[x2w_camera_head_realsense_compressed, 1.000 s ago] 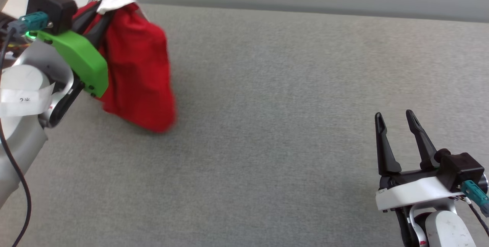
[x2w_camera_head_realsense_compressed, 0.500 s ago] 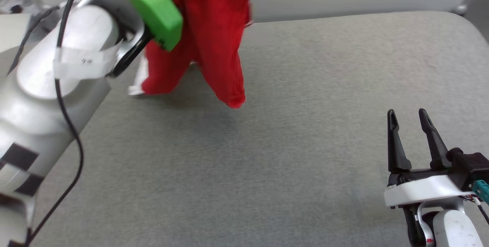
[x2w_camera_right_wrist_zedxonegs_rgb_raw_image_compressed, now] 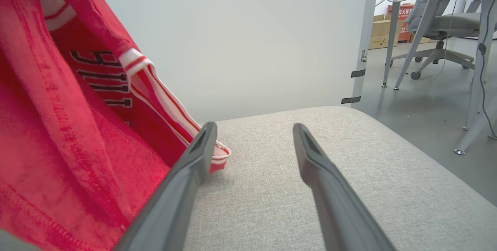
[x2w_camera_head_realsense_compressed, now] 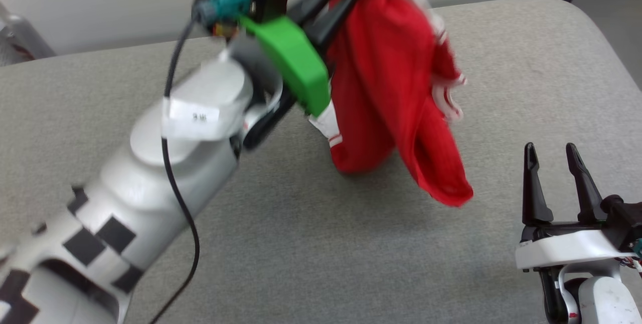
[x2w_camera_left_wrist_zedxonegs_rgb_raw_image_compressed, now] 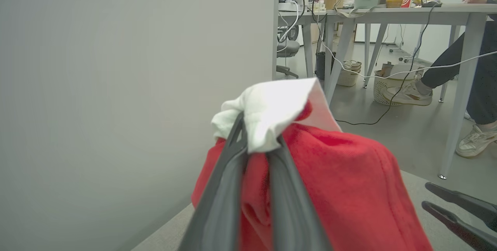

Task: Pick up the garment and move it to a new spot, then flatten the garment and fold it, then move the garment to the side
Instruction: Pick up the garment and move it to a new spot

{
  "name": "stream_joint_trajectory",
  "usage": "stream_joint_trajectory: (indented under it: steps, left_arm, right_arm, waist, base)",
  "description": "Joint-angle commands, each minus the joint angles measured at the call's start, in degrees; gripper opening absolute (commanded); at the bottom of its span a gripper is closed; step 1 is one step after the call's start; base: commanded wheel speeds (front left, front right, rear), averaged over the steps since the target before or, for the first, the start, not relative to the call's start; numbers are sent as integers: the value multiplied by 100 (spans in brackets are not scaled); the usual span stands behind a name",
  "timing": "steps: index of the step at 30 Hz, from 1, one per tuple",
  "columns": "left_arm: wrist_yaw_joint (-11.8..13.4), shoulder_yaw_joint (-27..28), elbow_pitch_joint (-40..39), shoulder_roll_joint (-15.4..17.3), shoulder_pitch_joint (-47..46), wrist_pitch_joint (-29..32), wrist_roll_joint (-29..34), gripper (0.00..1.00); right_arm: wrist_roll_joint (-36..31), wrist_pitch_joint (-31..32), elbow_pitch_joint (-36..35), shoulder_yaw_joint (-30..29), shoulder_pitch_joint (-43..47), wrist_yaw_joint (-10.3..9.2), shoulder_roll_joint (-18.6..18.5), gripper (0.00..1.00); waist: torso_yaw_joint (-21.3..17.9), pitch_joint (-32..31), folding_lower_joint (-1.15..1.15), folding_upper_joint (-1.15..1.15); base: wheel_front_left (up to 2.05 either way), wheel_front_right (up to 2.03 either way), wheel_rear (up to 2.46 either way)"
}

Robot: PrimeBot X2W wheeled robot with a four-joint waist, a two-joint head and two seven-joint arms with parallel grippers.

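The garment [x2w_camera_head_realsense_compressed: 386,88] is dangling in a bunch from the left gripper [x2w_camera_left_wrist_zedxonegs_rgb_raw_image_compressed: 257,142], over the grey padded table [x2w_camera_head_realsense_compressed: 301,254].
The left gripper is clamping tight on a white-and-red wad up by a sleeve, so the shirt is hanging as a lump, its low folds near or on the table, hard to call. Imo the arm is better off lowering slowly and dragging a bit so the cloth is spreading, not piling. The right gripper [x2w_camera_head_realsense_compressed: 550,148] is sitting wide open and empty just beside the hem, handy for grabbing a corner.
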Motion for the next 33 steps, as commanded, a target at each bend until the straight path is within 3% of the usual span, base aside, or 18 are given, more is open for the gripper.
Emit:
stream_joint_trajectory:
  steps: [1, 9, 19, 20, 21, 28, 32, 33]
  left_arm:
    - [134, 4, 70, 120, 386, 108, -162, 0]
    - [543, 120, 1370, 559, 1600, 449, -820, 0]
    - [496, 493, 2847, 511, 1877, 188, -1280, 0]
    - [506, 503, 2969, 502, 1890, 165, -1290, 34]
    - [521, 512, 3115, 488, 1902, 123, -1292, 100]
    - [382, 420, 3567, 425, 1838, -344, -1060, 100]
    - [291, 546, 3229, 506, 1700, -563, -651, 100]
    - [374, 741, 2926, 580, 1662, -568, -416, 100]
  right_arm:
    - [1, -35, -27, 33, 36, -4, 24, 100]
    - [-69, -35, 10, 294, -97, -4, 25, 100]
    - [-149, -35, 158, 528, -142, -4, -31, 100]
    - [-153, -35, 172, 539, -140, -4, -34, 100]
    - [-156, -35, 187, 549, -138, -4, -37, 100]
    - [-141, -35, 273, 488, -113, -4, -57, 100]
    - [-128, -35, 290, 418, -37, -4, -58, 100]
    - [-128, -35, 286, 389, -5, -4, -58, 100]
  waist:
    - [157, 56, 0, 0]
    - [443, 293, 0, 0]
    - [718, 373, 0, 0]
    - [741, 361, 0, 0]
    - [771, 343, 0, 0]
    - [973, 153, 0, 0]
    - [1108, -48, 0, 0]
    - [1154, -107, 0, 0]
  base:
    - [0, 0, 0]
    - [0, 0, 0]
    - [0, 0, 0]
    - [0, 0, 0]
    - [0, 0, 0]
    - [0, 0, 0]
    - [0, 0, 0]
    - [0, 0, 0]
